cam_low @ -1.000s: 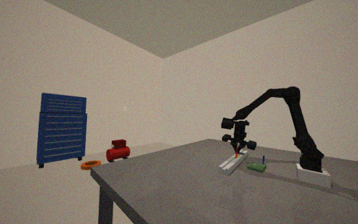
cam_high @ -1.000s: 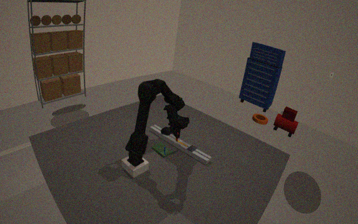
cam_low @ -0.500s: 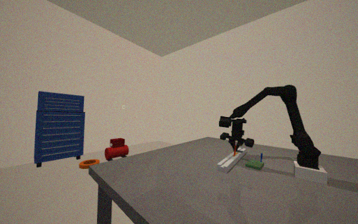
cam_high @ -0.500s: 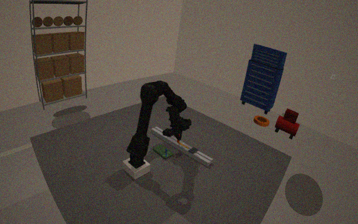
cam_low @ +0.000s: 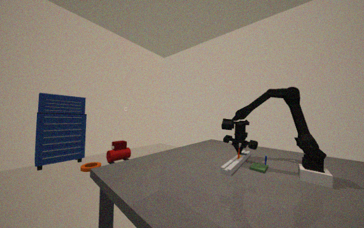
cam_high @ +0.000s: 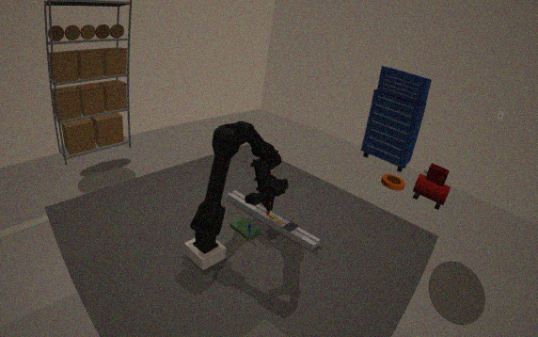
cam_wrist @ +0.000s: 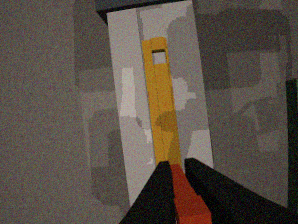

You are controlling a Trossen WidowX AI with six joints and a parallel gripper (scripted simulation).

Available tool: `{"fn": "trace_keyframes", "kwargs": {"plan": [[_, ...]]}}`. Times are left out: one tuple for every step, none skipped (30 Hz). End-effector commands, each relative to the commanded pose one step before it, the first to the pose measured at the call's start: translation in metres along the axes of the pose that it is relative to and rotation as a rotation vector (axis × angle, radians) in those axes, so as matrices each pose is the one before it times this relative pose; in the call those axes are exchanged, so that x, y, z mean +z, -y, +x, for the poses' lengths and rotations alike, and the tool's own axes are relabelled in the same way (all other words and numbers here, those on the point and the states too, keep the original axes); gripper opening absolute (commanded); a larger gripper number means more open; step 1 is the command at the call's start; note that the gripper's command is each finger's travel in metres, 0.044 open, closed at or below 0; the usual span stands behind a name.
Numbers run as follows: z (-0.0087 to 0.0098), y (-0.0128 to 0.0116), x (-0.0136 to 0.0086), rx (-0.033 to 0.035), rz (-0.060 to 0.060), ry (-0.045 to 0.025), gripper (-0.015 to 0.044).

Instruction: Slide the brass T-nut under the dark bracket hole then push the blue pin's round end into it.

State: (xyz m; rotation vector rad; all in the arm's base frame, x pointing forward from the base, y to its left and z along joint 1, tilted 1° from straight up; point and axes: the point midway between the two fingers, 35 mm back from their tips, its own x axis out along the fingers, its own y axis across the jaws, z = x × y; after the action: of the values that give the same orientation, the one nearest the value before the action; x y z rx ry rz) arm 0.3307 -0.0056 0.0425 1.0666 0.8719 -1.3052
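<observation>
In the wrist view, the picture's top edge cuts off the dark bracket [cam_wrist: 145, 4].

Beige walls, dim light. Shelf unit [cam_high: 129, 94] holds brown boxes. Blue cabinet [cam_high: 396, 118] [cam_low: 60, 130] stands near orange ring [cam_high: 387, 184] [cam_low: 84, 169] and red tank [cam_high: 432, 189] [cam_low: 118, 155].
</observation>
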Motion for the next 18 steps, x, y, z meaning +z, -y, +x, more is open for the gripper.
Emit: {"fn": "trace_keyframes", "kwargs": {"plan": [[0.00040, -0.00095, -0.00052, -0.00827, -0.0072, -0.00109, -0.0150], [0.00000, -0.00013, 0.00000, -0.00184, -0.0006, 0.00016, -0.0150], [0.00000, -0.00013, 0.00000, -0.00184, -0.0006, 0.00016, -0.0150], [0.00000, -0.00013, 0.00000, -0.00182, -0.0006, 0.00015, -0.0150], [0.00000, -0.00013, 0.00000, -0.00182, -0.0006, 0.00015, -0.0150], [0.00000, -0.00013, 0.00000, -0.00180, -0.0006, 0.00014, -0.0150], [0.00000, -0.00013, 0.00000, -0.00180, -0.0006, 0.00014, -0.0150], [0.00000, -0.00013, 0.00000, -0.00179, -0.0006, 0.00013, -0.0150], [0.00000, -0.00013, 0.00000, -0.00179, -0.0006, 0.00013, -0.0150], [0.00000, -0.00013, 0.00000, -0.00179, -0.0006, 0.00012, -0.0150], [0.00000, -0.00013, 0.00000, -0.00179, -0.0006, 0.00012, -0.0150], [0.00000, -0.00013, 0.00000, -0.00179, -0.0006, 0.00011, -0.0150], [0.00000, -0.00013, 0.00000, -0.00179, -0.0006, 0.00011, -0.0150], [0.00000, -0.00013, 0.00000, -0.00178, -0.0006, 0.00010, -0.0150], [0.00000, -0.00013, 0.00000, -0.00178, -0.0006, 0.00010, -0.0150], [0.00000, -0.00013, 0.00000, -0.00177, -0.0006, 0.00010, -0.0150], [0.00000, -0.00013, 0.00000, -0.00177, -0.0006, 0.00010, -0.0150], [0.00000, -0.00013, 0.00000, -0.00177, -0.0006, 0.00010, -0.0150]]}}
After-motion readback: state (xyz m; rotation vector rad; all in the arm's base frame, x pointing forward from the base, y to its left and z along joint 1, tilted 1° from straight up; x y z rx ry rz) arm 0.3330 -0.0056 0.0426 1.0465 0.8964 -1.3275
